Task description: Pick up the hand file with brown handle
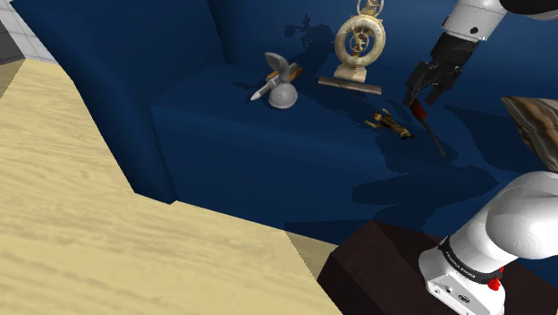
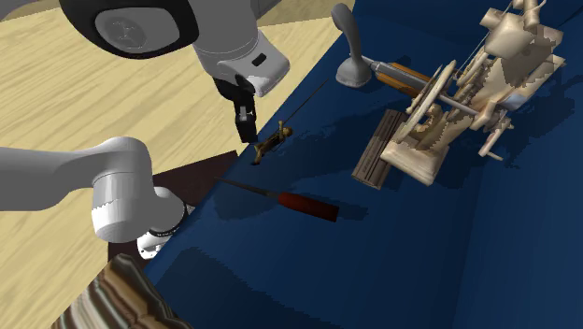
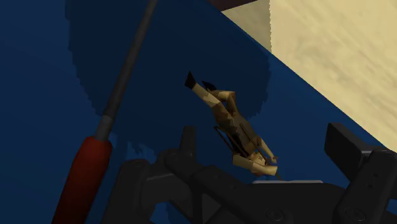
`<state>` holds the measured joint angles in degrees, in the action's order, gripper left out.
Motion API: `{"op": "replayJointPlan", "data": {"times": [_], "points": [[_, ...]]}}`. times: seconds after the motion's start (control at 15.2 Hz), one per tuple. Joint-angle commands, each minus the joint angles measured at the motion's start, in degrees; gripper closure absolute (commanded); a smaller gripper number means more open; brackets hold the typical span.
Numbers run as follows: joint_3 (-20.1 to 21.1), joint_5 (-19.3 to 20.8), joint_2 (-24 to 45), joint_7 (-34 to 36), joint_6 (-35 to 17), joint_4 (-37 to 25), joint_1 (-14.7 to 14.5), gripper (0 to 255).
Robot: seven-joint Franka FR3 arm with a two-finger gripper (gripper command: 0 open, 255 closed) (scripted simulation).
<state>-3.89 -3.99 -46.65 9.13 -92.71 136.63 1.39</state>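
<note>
Gripper (image 2: 246, 131): fingers spread, empty, poised over the blue seat (image 2: 448, 252). Hand file (image 2: 282, 197): dark reddish-brown handle, lying flat on the seat just outside the fingers. Small tan figurine (image 2: 271, 140): under the gap between them. Risk: closing here likely nips the figurine. Handle end cut off in wrist view.

The dark blue sofa seat (image 1: 313, 134) carries a hand file (image 2: 290, 201) with a dark red handle lying flat, a small tan figurine (image 1: 389, 123) near it, a wooden gear clock (image 1: 358, 45) upright on its base, and a grey domed object (image 1: 283, 95) just beside a brown-handled tool (image 1: 266, 89).
</note>
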Motion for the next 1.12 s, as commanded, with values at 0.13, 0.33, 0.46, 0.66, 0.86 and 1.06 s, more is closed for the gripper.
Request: {"op": "replayJointPlan", "data": {"times": [0.13,0.33,0.46,0.66,0.86,1.06], "points": [[-0.70,1.49,-0.43,1.95,-2.70,2.08,2.46,0],[-1.80,3.77,-1.06,4.92,-6.67,5.11,6.29,0],[-2.55,5.30,-1.47,6.94,-9.28,7.06,8.93,0],[-3.71,7.65,-2.09,10.02,-13.12,9.91,13.02,0],[-4.18,8.54,-2.36,11.09,-15.20,11.69,14.55,0],[-4.39,8.73,-2.42,11.07,-17.47,14.03,14.67,0]]}}
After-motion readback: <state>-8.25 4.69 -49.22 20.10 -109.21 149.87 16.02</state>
